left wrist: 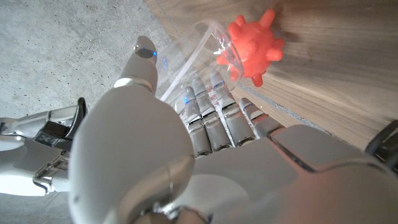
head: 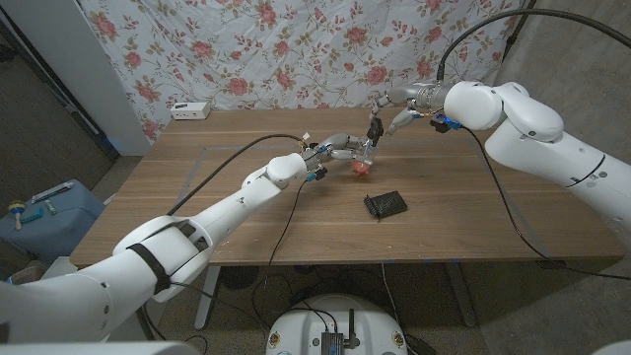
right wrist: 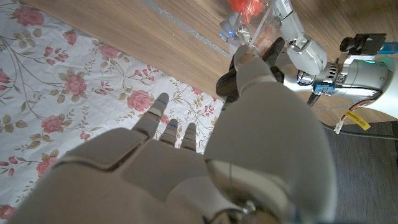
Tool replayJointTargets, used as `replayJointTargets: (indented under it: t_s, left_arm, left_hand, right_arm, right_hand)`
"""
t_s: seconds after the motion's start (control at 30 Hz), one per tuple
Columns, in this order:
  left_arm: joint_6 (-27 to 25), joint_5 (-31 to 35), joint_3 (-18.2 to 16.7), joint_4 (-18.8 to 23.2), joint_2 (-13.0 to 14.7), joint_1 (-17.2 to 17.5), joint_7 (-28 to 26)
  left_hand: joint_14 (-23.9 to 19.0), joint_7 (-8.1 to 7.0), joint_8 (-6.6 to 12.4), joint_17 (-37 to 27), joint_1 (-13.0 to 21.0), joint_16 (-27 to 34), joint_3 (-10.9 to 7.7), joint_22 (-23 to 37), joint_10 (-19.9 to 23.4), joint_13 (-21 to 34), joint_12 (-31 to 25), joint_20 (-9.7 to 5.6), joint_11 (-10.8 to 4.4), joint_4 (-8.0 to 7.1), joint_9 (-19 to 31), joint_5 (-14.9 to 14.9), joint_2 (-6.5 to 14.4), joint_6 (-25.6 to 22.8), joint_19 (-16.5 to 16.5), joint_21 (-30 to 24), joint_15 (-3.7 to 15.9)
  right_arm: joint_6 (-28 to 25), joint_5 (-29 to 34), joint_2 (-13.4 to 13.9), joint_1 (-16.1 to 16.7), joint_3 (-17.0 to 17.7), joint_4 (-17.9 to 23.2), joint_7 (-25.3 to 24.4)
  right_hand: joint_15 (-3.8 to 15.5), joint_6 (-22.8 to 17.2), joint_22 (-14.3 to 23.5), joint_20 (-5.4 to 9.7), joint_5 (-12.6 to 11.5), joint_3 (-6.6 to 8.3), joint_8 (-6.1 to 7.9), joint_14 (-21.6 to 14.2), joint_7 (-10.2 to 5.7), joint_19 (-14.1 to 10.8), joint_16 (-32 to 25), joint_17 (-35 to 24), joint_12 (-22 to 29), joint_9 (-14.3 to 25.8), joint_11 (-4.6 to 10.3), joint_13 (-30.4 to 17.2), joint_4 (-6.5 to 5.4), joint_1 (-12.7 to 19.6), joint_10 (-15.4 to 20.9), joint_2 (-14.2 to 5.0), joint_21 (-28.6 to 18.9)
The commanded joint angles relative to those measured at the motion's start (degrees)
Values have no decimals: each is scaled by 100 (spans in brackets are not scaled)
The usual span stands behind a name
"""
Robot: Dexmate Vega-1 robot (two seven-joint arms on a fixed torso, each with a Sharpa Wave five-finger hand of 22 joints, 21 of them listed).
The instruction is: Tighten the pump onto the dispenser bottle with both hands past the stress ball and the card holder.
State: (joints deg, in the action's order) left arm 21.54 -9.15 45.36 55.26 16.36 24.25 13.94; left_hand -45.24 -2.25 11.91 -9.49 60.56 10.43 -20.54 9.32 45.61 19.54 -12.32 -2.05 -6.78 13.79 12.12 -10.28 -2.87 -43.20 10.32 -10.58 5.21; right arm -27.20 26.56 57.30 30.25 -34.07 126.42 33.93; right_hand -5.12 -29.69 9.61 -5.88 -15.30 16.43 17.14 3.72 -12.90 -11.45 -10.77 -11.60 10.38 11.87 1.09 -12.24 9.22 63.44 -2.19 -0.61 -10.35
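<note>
Head view shows both arms meeting over the far middle of the wooden table (head: pixel 197 187), where the left hand (head: pixel 347 148) wraps its fingers (left wrist: pixel 208 115) around the clear bottle (left wrist: pixel 205 46) and holds it upright. The right hand (head: pixel 386 113) comes down from above, its thumb and a fingertip (right wrist: pixel 249 62) closed on the black pump (right wrist: pixel 231 81) at the bottle's top, other fingers loosely extended. Judged from this, the tightening step is under way; the next move likely calls for the right fingers to twist the pump while the left fingers keep the bottle from turning. A red spiky ball (left wrist: pixel 255 43) sits just beyond the left fingertips, close beside the bottle, and could get nudged. A black card holder (head: pixel 385 205) lies nearer the robot, apart from both hands.
</note>
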Motion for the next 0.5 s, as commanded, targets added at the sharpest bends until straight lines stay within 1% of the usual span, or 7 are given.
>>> replayJointTargets:
  t_s: [0.03, 0.17, 0.37, 0.5]
  left_arm:
    - [-91, 50, 5, 269, 97, 107, -58]
    - [-115, 68, 7, 339, 129, 126, -64]
    - [-136, 84, 1, 408, 162, 151, -77]
    - [-125, 90, -3, 418, 166, 158, -88]
  left_hand:
    - [-4, -38, 19, -6, -357, 5, -520, 20, 121, 30, -28, -492, -81, -488, 15, -32, 449, -477, 49, 4, 294]
    - [-1, -35, 18, -7, -353, 6, -520, 20, 119, 30, -27, -488, -56, -485, 15, -32, 448, -476, 50, 4, 298]
    - [1, -35, 17, -6, -354, 4, -521, 21, 125, 32, -29, -493, -58, -485, 16, -33, 450, -473, 49, 3, 292]
    - [3, -38, 16, -5, -357, 4, -521, 21, 121, 35, -29, -493, -70, -486, 16, -33, 448, -471, 49, 3, 295]
  right_arm:
    - [-333, 130, 30, -169, -154, 177, 409]
    - [-449, 163, 28, -222, -203, 228, 542]
    - [-619, 211, 22, -300, -265, 299, 724]
    - [-719, 212, 13, -350, -294, 321, 818]
  right_hand:
    - [-36, -41, 2, -23, -26, 6, -28, 59, 16, 22, -14, -33, 32, 6, -25, -15, -69, -72, -54, 15, -14]
    - [-50, -43, 3, -33, -19, -13, -37, 77, 19, 28, -17, -35, 36, 4, -42, -14, -96, -123, -72, 19, -16]
    - [-69, -73, 4, -48, 0, -55, -48, 97, 24, 27, -29, -38, 47, 2, -81, -11, -159, -243, -98, 15, -22]
    - [-98, -76, 5, -63, 28, -123, -75, 113, 30, 21, -43, -41, 59, -3, -138, -8, -231, -410, -121, 40, -30]
